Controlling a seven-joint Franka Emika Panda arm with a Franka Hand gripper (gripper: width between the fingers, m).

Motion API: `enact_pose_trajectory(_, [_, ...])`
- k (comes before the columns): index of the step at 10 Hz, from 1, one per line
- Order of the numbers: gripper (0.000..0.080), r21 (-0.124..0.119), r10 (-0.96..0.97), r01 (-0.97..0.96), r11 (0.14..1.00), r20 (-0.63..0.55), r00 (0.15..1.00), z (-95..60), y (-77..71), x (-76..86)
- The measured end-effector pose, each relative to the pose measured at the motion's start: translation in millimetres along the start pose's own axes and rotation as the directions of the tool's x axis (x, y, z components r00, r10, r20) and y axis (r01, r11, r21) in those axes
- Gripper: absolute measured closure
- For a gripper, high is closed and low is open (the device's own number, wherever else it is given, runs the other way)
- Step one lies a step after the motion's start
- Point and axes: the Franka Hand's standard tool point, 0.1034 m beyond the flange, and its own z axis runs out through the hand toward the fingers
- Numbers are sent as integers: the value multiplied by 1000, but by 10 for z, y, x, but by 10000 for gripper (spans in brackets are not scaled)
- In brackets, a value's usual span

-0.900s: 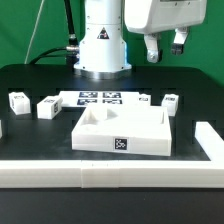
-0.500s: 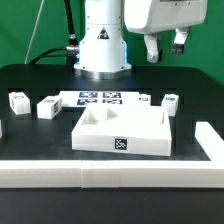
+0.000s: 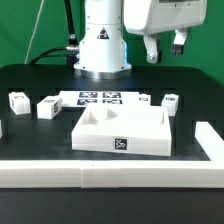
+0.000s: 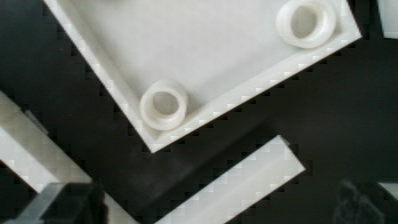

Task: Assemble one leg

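Several small white legs with marker tags stand on the black table in the exterior view: two at its left [image 3: 18, 100] [image 3: 47, 106] and two at its right [image 3: 147, 101] [image 3: 170, 102]. The large flat white tray-like piece [image 3: 122, 130] lies in the middle; the wrist view shows its surface [image 4: 196, 50] with two round sockets [image 4: 164, 103] [image 4: 308, 22]. My gripper [image 3: 164, 45] hangs high above the tray-like piece's right side, open and empty. In the wrist view only its dark fingertips [image 4: 63, 205] show. Part of a leg shows at the wrist view's top right edge.
The marker board [image 3: 100, 98] lies behind the tray-like piece, in front of the robot base [image 3: 103, 45]. A low white wall [image 3: 100, 173] runs along the front and up the exterior view's right [image 3: 208, 140]. A white bar [image 4: 249, 185] shows in the wrist view.
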Motion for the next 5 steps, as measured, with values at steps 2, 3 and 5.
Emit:
enact_pose_trajectory(2, [150,0,0,0,1000,0,1000,2,0,-1])
enact_pose_trajectory(3, [150,0,0,0,1000,0,1000,3,0,-1])
enact_pose_trajectory(5, [150,-8,-73,73,997,-12,997,40,23,-50])
